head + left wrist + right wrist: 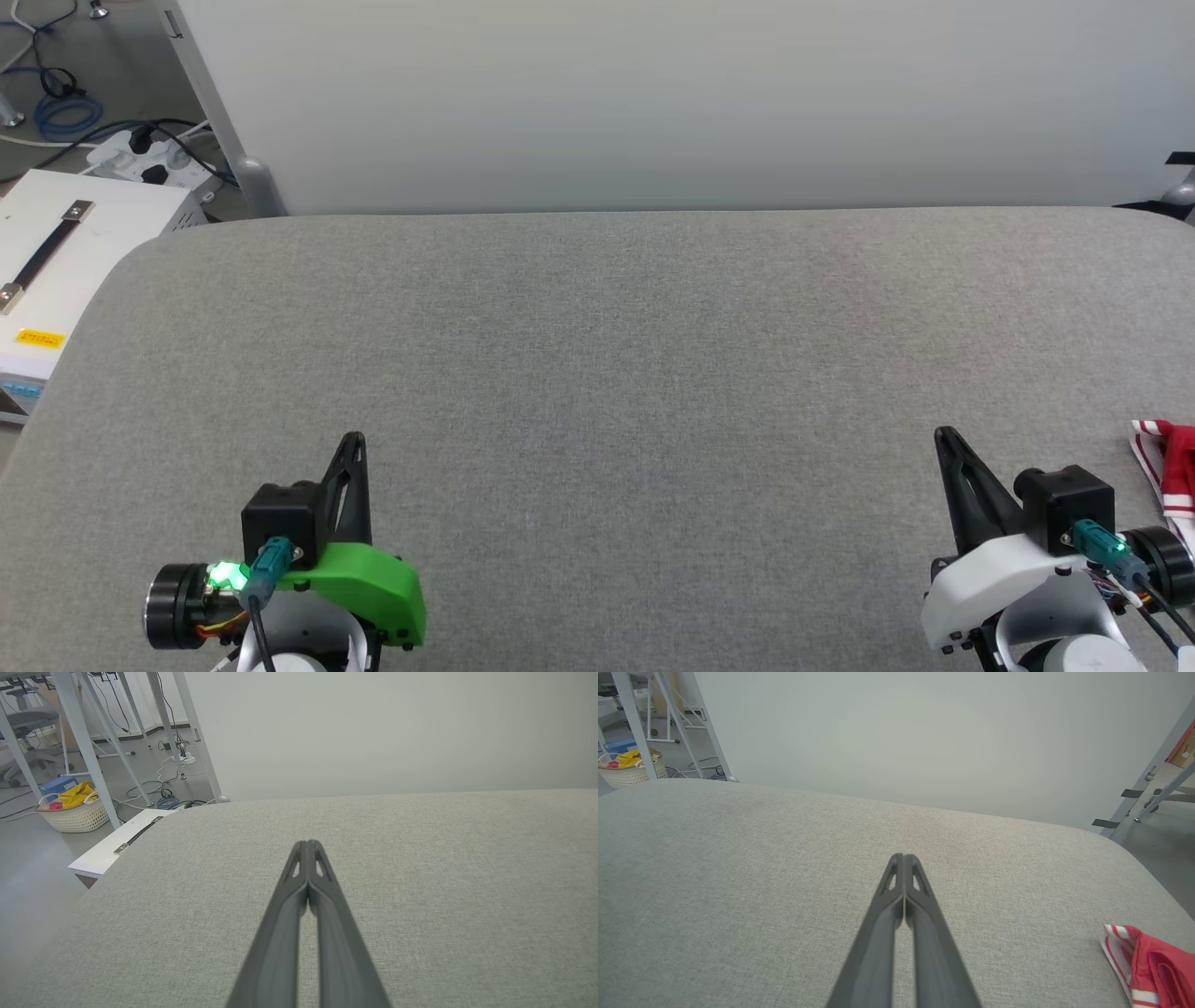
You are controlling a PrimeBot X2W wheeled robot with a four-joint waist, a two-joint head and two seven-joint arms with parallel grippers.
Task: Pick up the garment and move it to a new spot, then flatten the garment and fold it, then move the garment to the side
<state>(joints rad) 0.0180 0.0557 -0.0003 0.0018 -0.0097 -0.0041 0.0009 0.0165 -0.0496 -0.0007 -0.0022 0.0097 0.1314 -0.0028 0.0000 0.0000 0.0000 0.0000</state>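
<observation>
The garment [1172,467], red cloth with red-and-white striped trim, lies at the right edge of the grey padded table [597,373], partly cut off by the head view's border. In the right wrist view the garment [1153,966] sits at the lower right, off to the side of the fingers. My right gripper [945,435] is shut and empty, a short way left of the garment; its tips [903,857] meet above bare cloth surface. At the lower left my left gripper [353,439] is shut and empty too, its tips [308,843] pressed together over the table.
A pale wall panel [653,93] stands behind the table. A white box with a strap handle [56,252] sits off the table's left edge, with cables and a power strip [140,159] on the floor. A basket of cloths [74,807] stands farther left.
</observation>
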